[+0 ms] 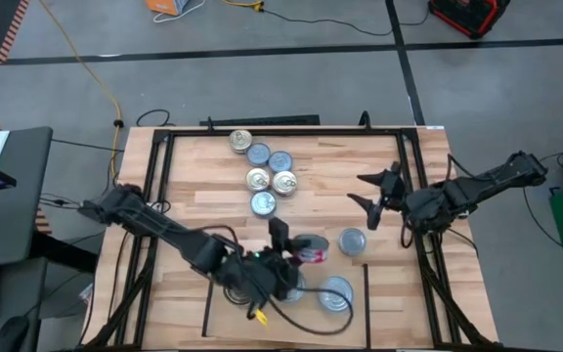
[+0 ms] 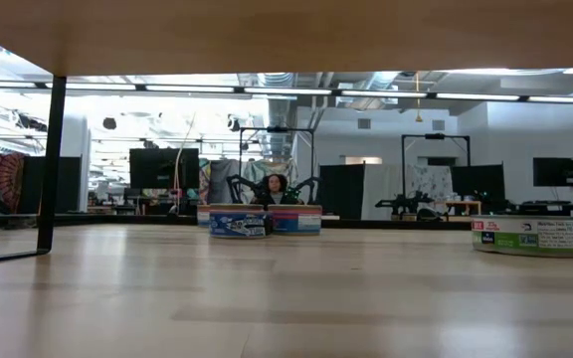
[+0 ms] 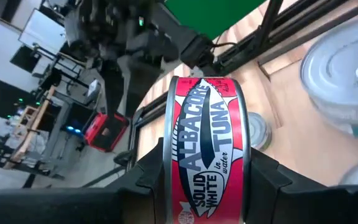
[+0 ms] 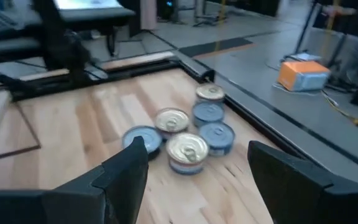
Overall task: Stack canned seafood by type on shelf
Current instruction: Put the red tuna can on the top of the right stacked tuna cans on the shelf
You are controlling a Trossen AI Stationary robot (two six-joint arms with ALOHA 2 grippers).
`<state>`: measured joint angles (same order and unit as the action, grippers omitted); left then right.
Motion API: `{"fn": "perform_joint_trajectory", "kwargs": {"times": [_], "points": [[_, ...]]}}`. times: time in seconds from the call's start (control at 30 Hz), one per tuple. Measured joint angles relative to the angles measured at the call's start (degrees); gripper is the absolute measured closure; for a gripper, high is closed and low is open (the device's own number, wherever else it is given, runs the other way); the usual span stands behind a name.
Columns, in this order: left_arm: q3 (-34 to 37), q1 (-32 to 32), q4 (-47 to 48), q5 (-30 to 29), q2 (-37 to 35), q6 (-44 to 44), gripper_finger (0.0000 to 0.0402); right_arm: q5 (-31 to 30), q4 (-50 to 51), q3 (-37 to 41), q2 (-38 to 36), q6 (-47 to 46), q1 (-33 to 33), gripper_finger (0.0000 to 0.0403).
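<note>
High view, left hand [image 1: 296, 251]: low on the counter [image 1: 213, 186], clamped on a red-labelled tin [image 1: 313, 250] held lid up.
High view, right hand [image 1: 371, 190]: near the counter's right side, fingers spread wide, holding nothing.
High view, loose tins: a cluster of six tins [image 1: 264, 170] lies above the left hand; a silver-topped tin [image 1: 352, 241] sits just right of the held one; another silver-topped can [image 1: 335, 292] lies below it.
Low view: two tins [image 2: 265, 220] side by side far across the counter; a third tin [image 2: 526, 237] at right.
Left wrist view: the albacore tuna tin [image 3: 207, 155] is held lid up between both fingers [image 3: 145, 186].
Right wrist view: the six-tin group [image 4: 188, 134] lies ahead, between the open fingers [image 4: 126, 171], well apart from them.
</note>
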<state>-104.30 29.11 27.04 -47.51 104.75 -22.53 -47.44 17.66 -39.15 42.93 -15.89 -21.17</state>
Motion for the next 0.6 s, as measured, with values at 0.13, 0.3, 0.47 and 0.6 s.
{"fn": "perform_joint_trajectory", "kwargs": {"times": [0.13, 0.3, 0.47, 0.6], "points": [[-6.17, 1.89, 1.95, -2.12, 4.63, 1.45, 0.0273, -2.2, 0.32, 3.01, -2.04, -4.33, 0.04, 0.0101], [-10.23, 4.92, 1.6, -2.33, 6.84, 3.38, 0.0273, -2.23, 0.64, 4.83, -2.36, -7.85, -0.18, 0.0101], [-10.3, 7.16, 1.59, 3.55, 7.03, 3.31, 0.0273, -2.21, 0.3, 4.83, -1.28, -9.09, -0.22, 0.0101], [-10.26, 8.54, -1.12, 5.9, 7.07, -0.02, 0.0273, -2.23, 0.03, 4.83, -0.5, -10.39, -0.23, 0.0101]]}}
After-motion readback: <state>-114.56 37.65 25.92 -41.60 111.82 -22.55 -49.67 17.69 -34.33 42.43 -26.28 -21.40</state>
